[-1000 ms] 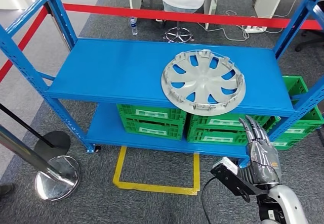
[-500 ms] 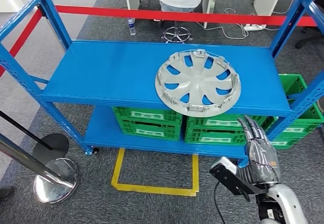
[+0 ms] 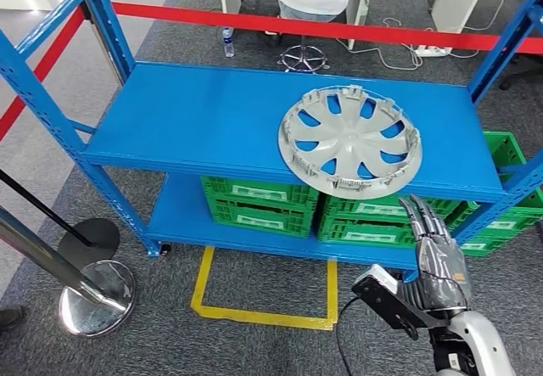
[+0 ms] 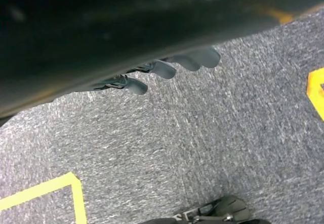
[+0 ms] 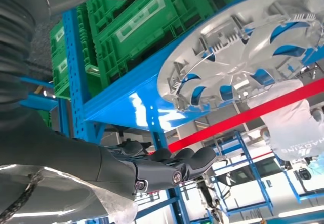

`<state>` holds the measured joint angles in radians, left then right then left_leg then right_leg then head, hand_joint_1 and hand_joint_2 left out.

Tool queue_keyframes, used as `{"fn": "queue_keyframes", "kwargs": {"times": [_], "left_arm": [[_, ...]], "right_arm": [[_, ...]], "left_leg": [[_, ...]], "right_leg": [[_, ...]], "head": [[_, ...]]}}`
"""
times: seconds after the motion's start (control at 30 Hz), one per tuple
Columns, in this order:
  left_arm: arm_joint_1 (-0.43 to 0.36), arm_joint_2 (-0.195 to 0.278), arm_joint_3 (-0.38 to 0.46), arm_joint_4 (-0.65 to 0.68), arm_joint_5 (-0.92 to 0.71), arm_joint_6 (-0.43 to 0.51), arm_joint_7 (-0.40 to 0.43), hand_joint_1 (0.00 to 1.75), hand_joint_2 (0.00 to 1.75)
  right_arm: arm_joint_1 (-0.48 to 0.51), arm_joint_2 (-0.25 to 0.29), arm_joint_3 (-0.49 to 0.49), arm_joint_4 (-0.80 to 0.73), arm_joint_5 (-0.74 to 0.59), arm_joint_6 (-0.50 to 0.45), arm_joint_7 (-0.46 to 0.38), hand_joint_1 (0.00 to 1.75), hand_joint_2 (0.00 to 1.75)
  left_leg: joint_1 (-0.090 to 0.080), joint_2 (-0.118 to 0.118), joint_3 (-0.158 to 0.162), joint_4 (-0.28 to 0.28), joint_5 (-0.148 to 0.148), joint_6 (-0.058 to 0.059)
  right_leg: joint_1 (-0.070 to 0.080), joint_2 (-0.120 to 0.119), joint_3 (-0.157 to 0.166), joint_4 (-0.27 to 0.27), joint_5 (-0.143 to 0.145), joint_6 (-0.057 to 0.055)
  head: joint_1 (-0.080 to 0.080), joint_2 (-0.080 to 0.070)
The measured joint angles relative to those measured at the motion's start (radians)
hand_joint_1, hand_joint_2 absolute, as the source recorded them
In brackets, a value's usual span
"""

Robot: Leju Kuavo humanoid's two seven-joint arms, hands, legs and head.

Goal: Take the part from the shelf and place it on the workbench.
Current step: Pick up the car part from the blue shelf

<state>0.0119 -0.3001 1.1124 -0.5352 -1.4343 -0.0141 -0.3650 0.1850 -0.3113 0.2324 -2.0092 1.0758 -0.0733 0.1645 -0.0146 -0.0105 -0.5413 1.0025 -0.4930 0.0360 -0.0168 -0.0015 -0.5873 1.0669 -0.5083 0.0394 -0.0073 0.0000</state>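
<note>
You see the grey hubcap (image 3: 350, 142) lying flat on the blue shelf (image 3: 192, 117), above green crates (image 3: 260, 202). Grey carpet (image 3: 256, 342) carries yellow tape (image 3: 262, 315). Your right hand (image 3: 435, 253) is empty, fingers extended; left hand (image 4: 160, 70) unclear.

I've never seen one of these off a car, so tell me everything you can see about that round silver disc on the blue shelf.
The hubcap is a round, silver-grey cover that looks like plastic, with curved spokes and openings showing the blue shelf beneath. It lies flat with its inner side up, small clips standing around the rim. Its front edge slightly overhangs the shelf's front lip. Nothing grips it; the right hand hovers below and in front, apart from it.
</note>
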Motion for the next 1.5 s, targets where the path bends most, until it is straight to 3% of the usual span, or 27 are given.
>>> {"fn": "queue_keyframes", "kwargs": {"times": [0.07, 0.13, 0.2, 0.3, 0.33, 0.37, 0.4, 0.47, 0.53, 0.63, 0.7, 0.77, 0.83, 0.87, 0.9, 0.97, 1.03, 1.1, 1.2, 1.27, 1.33, 1.37, 1.4, 1.43, 1.5], "left_arm": [[0.0, 0.0, 0.0, 0.0, 0.0, 0.0, 0.0, 0.0, 0.0], [-0.001, 0.001, 0.0, 0.0, 0.0, 0.0, 0.0, 0.0, 0.0], [-0.001, 0.002, 0.0, 0.0, 0.0, 0.0, 0.0, 0.0, 0.0], [-0.001, 0.002, 0.0, -0.001, 0.0, 0.0, 0.0, 0.0, 0.0], [0.0, 0.003, 0.0, -0.001, 0.0, 0.0, 0.0, 0.0, 0.0], [0.001, 0.003, 0.0, -0.001, 0.0, 0.0, 0.0, 0.0, 0.0], [0.001, 0.003, 0.0, -0.001, 0.0, 0.0, 0.0, 0.0, 0.0], [0.001, 0.003, 0.0, -0.001, 0.0, 0.0, 0.0, 0.0, 0.0], [0.0, 0.002, 0.0, -0.001, 0.0, 0.0, 0.0, 0.0, 0.0], [-0.001, 0.002, 0.0, -0.001, 0.0, 0.0, 0.0, 0.0, 0.0], [0.001, 0.001, 0.0, -0.001, 0.0, 0.003, -0.002, 0.0, 0.0], [0.0, 0.0, 0.0, -0.002, -0.001, 0.007, -0.006, 0.0, 0.0], [0.001, 0.0, 0.0, -0.002, -0.002, 0.009, -0.007, 0.0, 0.0], [0.002, 0.0, 0.001, -0.002, -0.002, 0.01, -0.007, 0.0, 0.0], [0.004, 0.0, 0.001, -0.002, -0.002, 0.01, -0.008, 0.0, 0.0], [0.005, 0.0, 0.001, -0.002, -0.002, 0.011, -0.008, 0.0, 0.0], [0.004, 0.0, 0.001, -0.002, -0.002, 0.011, -0.009, 0.0, 0.0], [0.003, 0.0, 0.001, -0.002, -0.002, 0.011, -0.01, 0.0, 0.0], [0.0, 0.001, 0.001, -0.004, -0.002, 0.011, -0.01, 0.0, 0.0], [0.0, 0.002, 0.001, -0.005, -0.002, 0.011, -0.01, 0.0, 0.0], [0.001, 0.002, 0.001, -0.005, -0.002, 0.011, -0.011, 0.0, 0.0], [0.003, 0.002, 0.001, -0.005, -0.002, 0.011, -0.011, 0.0, 0.0], [0.005, 0.002, 0.001, -0.005, -0.002, 0.011, -0.01, 0.0, 0.0], [0.007, 0.002, 0.001, -0.005, -0.002, 0.011, -0.01, 0.0, 0.0], [0.008, 0.002, 0.002, -0.005, -0.002, 0.011, -0.01, 0.0, 0.0]], "right_arm": [[-0.001, 0.0, 0.0, 0.0, 0.0, 0.0, 0.0, 0.0, 1.75], [0.0, 0.0, 0.0, 0.0, 0.0, 0.0, 0.0, 0.0, 1.75], [-0.001, 0.0, 0.001, 0.0, 0.0, 0.0, 0.0, 0.0, 1.75], [-0.001, 0.0, 0.001, 0.0, 0.0, 0.0, 0.0, 0.0, 1.75], [-0.001, 0.0, 0.002, 0.0, 0.0, 0.0, 0.0, 0.0, 1.75], [0.0, 0.0, 0.002, 0.0, 0.0, 0.0, 0.0, 0.0, 1.75], [0.0, 0.0, 0.003, 0.0, 0.0, 0.0, 0.0, 0.0, 1.75], [-0.001, 0.0, 0.003, 0.0, 0.0, 0.0, 0.0, 0.0, 1.75], [-0.001, 0.0, 0.003, 0.0, 0.0, 0.0, 0.0, 0.0, 1.75], [-0.002, 0.0, 0.004, 0.0, 0.0, 0.0, 0.0, 0.0, 1.75], [-0.002, 0.0, 0.003, 0.0, -0.004, 0.004, 0.002, 0.0, 1.75], [0.004, 0.0, 0.002, 0.0, -0.009, 0.009, 0.007, 0.0, 1.75], [0.015, 0.0, 0.002, 0.0, -0.012, 0.01, 0.011, 0.0, 1.75], [0.021, 0.0, 0.002, 0.0, -0.013, 0.01, 0.011, 0.0, 1.75], [0.024, 0.0, 0.002, 0.0, -0.014, 0.01, 0.012, 0.0, 1.75], [0.027, 0.0, 0.001, 0.0, -0.015, 0.01, 0.012, 0.0, 1.75], [0.027, 0.0, 0.0, -0.001, -0.015, 0.011, 0.013, 0.0, 1.75], [0.029, 0.0, -0.003, -0.002, -0.015, 0.011, 0.013, 0.0, 1.75], [0.031, 0.0, -0.006, -0.004, -0.015, 0.011, 0.013, 0.0, 1.75], [0.031, 0.0, -0.006, -0.006, -0.015, 0.01, 0.013, 0.0, 1.75], [0.031, 0.0, -0.006, -0.006, -0.015, 0.011, 0.013, 0.0, 1.75], [0.032, 0.0, -0.006, -0.006, -0.015, 0.011, 0.013, 0.0, 1.75], [0.033, 0.0, -0.006, -0.006, -0.015, 0.011, 0.013, 0.0, 1.75], [0.033, 0.0, -0.006, -0.006, -0.015, 0.011, 0.013, 0.0, 1.75], [0.033, 0.0, -0.006, -0.006, -0.015, 0.011, 0.013, 0.0, 1.75]], "left_leg": [[-0.003, -0.001, -0.003, 0.002, -0.001, -0.007], [-0.002, -0.001, -0.005, 0.003, -0.001, -0.015], [0.0, 0.0, -0.015, 0.031, -0.025, -0.028], [0.01, 0.001, -0.094, 0.206, -0.115, -0.045], [0.013, 0.002, -0.121, 0.262, -0.133, -0.049], [0.016, 0.002, -0.134, 0.286, -0.131, -0.052], [0.019, 0.002, -0.128, 0.27, -0.108, -0.053], [0.024, 0.003, -0.072, 0.145, -0.033, -0.054], [0.023, 0.003, -0.023, 0.035, 0.006, -0.051], [0.019, 0.002, -0.016, 0.009, 0.0, -0.033], [0.021, 0.002, -0.009, 0.001, -0.002, -0.017], [0.021, 0.003, -0.001, -0.004, -0.003, -0.005], [0.016, 0.003, 0.004, -0.003, -0.008, 0.002], [0.013, 0.003, 0.009, -0.003, -0.012, 0.004], [0.01, 0.002, 0.015, -0.003, -0.017, 0.006], [0.005, 0.001, 0.034, -0.003, -0.03, 0.005], [0.0, 0.001, 0.047, -0.002, -0.045, -0.001], [0.0, 0.001, 0.05, -0.004, -0.054, -0.011], [0.003, 0.003, 0.054, 0.009, -0.07, -0.029], [0.007, 0.004, 0.008, 0.101, -0.107, -0.043], [0.014, 0.004, -0.081, 0.242, -0.148, -0.053], [0.016, 0.004, -0.118, 0.287, -0.146, -0.056], [0.018, 0.004, -0.14, 0.297, -0.123, -0.058], [0.019, 0.004, -0.141, 0.265, -0.077, -0.058], [0.018, 0.005, -0.114, 0.149, 0.024, -0.053]], "right_leg": [[0.004, 0.001, 0.028, -0.053, 0.005, -0.007], [0.004, 0.001, 0.03, -0.059, 0.007, -0.014], [-0.001, -0.001, 0.035, -0.066, 0.011, -0.023], [-0.004, -0.006, 0.037, -0.07, 0.011, -0.031], [-0.004, -0.006, 0.037, -0.07, 0.01, -0.032], [-0.004, -0.007, 0.038, -0.069, 0.01, -0.032], [-0.005, -0.006, 0.04, -0.069, 0.009, -0.031], [-0.007, -0.005, 0.045, -0.069, 0.006, -0.026], [-0.005, -0.004, 0.045, -0.066, 0.003, -0.016], [-0.004, -0.003, 0.041, -0.069, 0.002, 0.003], [-0.006, -0.003, 0.031, -0.049, -0.015, 0.014], [-0.006, -0.002, -0.023, 0.052, -0.062, 0.018], [-0.005, -0.002, -0.103, 0.188, -0.105, 0.018], [-0.005, -0.002, -0.128, 0.223, -0.103, 0.016], [-0.004, -0.002, -0.134, 0.218, -0.081, 0.013], [0.0, -0.001, -0.092, 0.103, 0.002, 0.002], [0.006, -0.001, -0.034, -0.008, 0.043, -0.011], [0.012, 0.0, -0.011, -0.04, 0.032, -0.021], [0.008, 0.002, 0.007, -0.058, 0.022, -0.034], [0.003, -0.001, 0.029, -0.068, 0.013, -0.041], [0.003, -0.003, 0.048, -0.07, -0.003, -0.043], [0.002, -0.002, 0.06, -0.07, -0.013, -0.043], [0.002, -0.001, 0.073, -0.07, -0.024, -0.041], [0.001, 0.0, 0.09, -0.07, -0.036, -0.038], [0.0, 0.001, 0.119, -0.072, -0.062, -0.029]], "head": [[-0.002, 0.0], [-0.004, 0.0], [-0.007, 0.0], [-0.012, 0.0], [-0.012, 0.0], [-0.012, 0.0], [-0.012, 0.0], [-0.012, 0.0], [-0.012, 0.0], [-0.011, 0.0], [-0.005, 0.0], [0.002, 0.0], [0.006, 0.0], [0.006, 0.0], [0.006, 0.0], [0.006, 0.0], [0.005, 0.0], [0.002, 0.0], [-0.003, 0.0], [-0.006, 0.0], [-0.007, 0.0], [-0.008, 0.0], [-0.007, 0.0], [-0.008, 0.0], [-0.007, 0.0]]}}
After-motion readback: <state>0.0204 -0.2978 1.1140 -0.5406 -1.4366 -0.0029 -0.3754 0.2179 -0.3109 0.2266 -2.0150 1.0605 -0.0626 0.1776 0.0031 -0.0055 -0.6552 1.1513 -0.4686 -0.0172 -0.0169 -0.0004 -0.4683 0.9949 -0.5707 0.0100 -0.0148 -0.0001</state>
